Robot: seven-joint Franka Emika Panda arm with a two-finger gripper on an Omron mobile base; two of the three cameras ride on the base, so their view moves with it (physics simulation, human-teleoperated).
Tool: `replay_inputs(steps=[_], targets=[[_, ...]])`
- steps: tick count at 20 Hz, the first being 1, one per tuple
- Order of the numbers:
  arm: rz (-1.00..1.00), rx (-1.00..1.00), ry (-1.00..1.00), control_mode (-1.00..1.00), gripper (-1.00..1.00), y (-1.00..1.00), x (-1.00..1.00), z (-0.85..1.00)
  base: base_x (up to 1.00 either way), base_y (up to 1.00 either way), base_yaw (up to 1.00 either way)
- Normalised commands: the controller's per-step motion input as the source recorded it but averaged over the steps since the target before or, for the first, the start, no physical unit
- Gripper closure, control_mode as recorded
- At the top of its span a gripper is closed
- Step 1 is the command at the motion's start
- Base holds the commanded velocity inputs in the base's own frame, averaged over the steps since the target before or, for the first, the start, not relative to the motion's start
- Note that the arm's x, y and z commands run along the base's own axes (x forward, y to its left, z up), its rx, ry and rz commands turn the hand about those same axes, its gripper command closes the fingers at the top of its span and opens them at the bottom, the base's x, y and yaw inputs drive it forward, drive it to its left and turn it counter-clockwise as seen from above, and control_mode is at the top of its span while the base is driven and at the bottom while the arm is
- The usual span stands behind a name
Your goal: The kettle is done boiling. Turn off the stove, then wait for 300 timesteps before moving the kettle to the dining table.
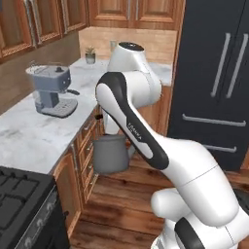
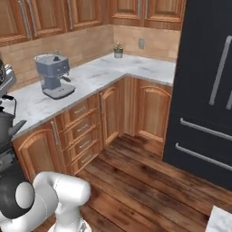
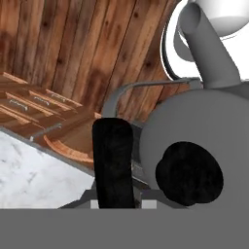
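The kettle (image 1: 111,153) is a small dark grey metal pot, wider toward its base, with a short spout, a black lid knob and a thin arched handle (image 3: 127,91). It hangs in the air directly below the gripper (image 3: 141,168), out in front of the wooden drawers (image 1: 87,146) and above the plank floor (image 2: 149,181), clear of any surface. In the hand view the black handle bar runs up between the fingertips, and the gripper is clenched on it, so the one kettle is carried by its handle. The lid is on, so what is inside cannot be told. Off to the gripper's left and a little higher, one blue-grey espresso machine (image 1: 51,90) stands on the marble countertop (image 1: 29,136), and farther back on the same counter sits one small potted plant (image 1: 90,55). A corner of the stove (image 1: 22,204), with its black grates and knob strip, lies low and to the left. One tall dark refrigerator (image 1: 214,78) stands off to the right.
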Motion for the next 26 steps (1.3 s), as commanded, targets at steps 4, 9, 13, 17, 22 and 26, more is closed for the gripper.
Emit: replay_inputs(steps=[4,9,13,17,22,26], targets=[[0.0,0.0,0.0,1.0,1.0,0.0,0.0,0.0,-0.1,0.01,-0.68],[0.0,0.0,0.0,1.0,1.0,0.0,0.0,0.0,0.0,0.01,-0.73],[0.0,0.0,0.0,1.0,1.0,0.0,0.0,0.0,0.0,0.0,-0.75],[0.0,0.0,0.0,1.0,1.0,0.0,0.0,0.0,0.0,0.01,-0.74],[0.0,0.0,0.0,1.0,1.0,0.0,0.0,0.0,0.11,0.11,-0.72],[0.0,0.0,0.0,1.0,1.0,0.0,0.0,0.0,0.19,0.21,-0.68]])
